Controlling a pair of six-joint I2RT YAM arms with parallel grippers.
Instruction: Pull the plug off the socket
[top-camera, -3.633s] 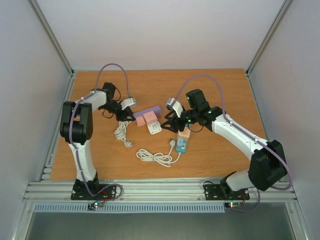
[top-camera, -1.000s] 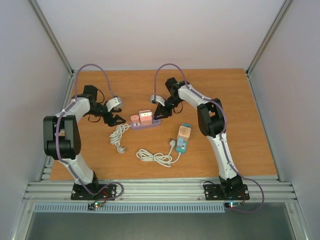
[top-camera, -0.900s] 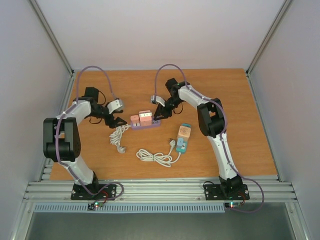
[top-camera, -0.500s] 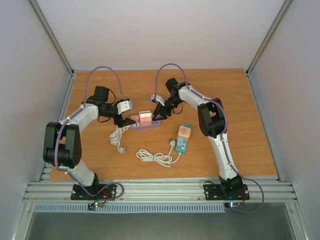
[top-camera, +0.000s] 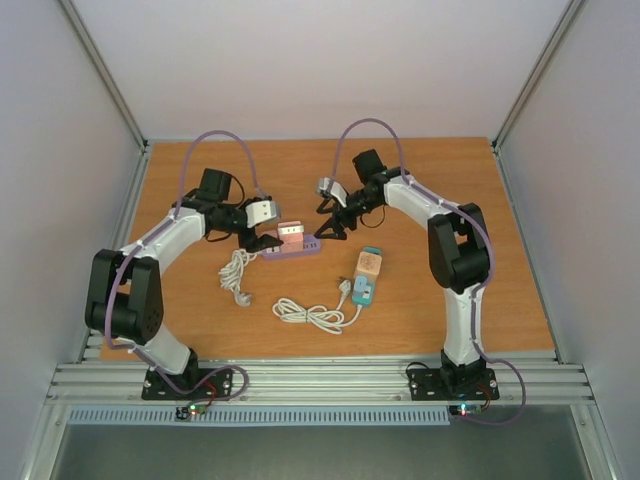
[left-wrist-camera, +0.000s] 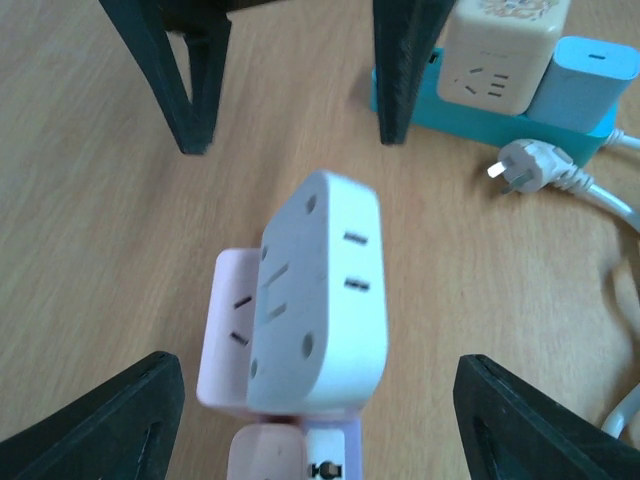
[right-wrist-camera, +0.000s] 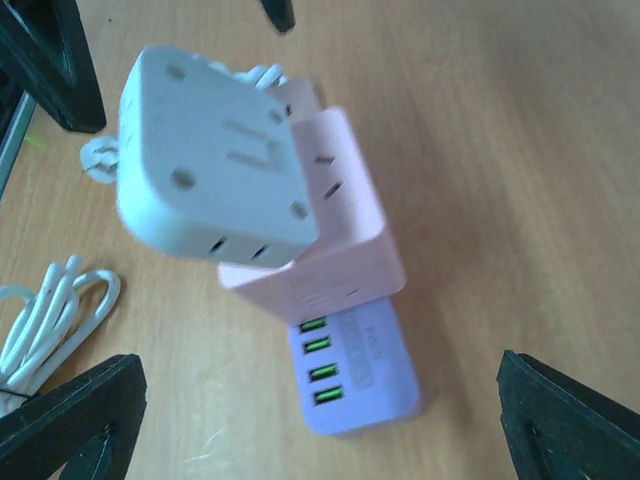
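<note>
A purple power strip (top-camera: 306, 248) lies mid-table with a pink socket cube (top-camera: 291, 240) plugged into it and a white plug cube (top-camera: 291, 229) stuck on top of the pink one. My left gripper (top-camera: 266, 241) hangs over the strip's left end, open, its fingers (left-wrist-camera: 130, 410) wide of the white plug (left-wrist-camera: 320, 290) and the pink cube (left-wrist-camera: 225, 340). My right gripper (top-camera: 328, 230) hovers at the strip's right end, open and touching nothing. From the right wrist I see the white plug (right-wrist-camera: 215, 165), the pink cube (right-wrist-camera: 335, 235) and the strip's green ports (right-wrist-camera: 365, 380).
A teal strip (top-camera: 363, 292) carrying a cream cube (top-camera: 369, 264) lies to the right front. Its white cable (top-camera: 310, 316) coils toward the near edge. A second white cable (top-camera: 238, 270) trails from the purple strip on the left. A smaller pink adapter (left-wrist-camera: 265, 455) sits beneath the left gripper.
My right gripper has opened, let go of the strip's right end and drawn back to the right. The left arm has swung right to the strip's left end.
</note>
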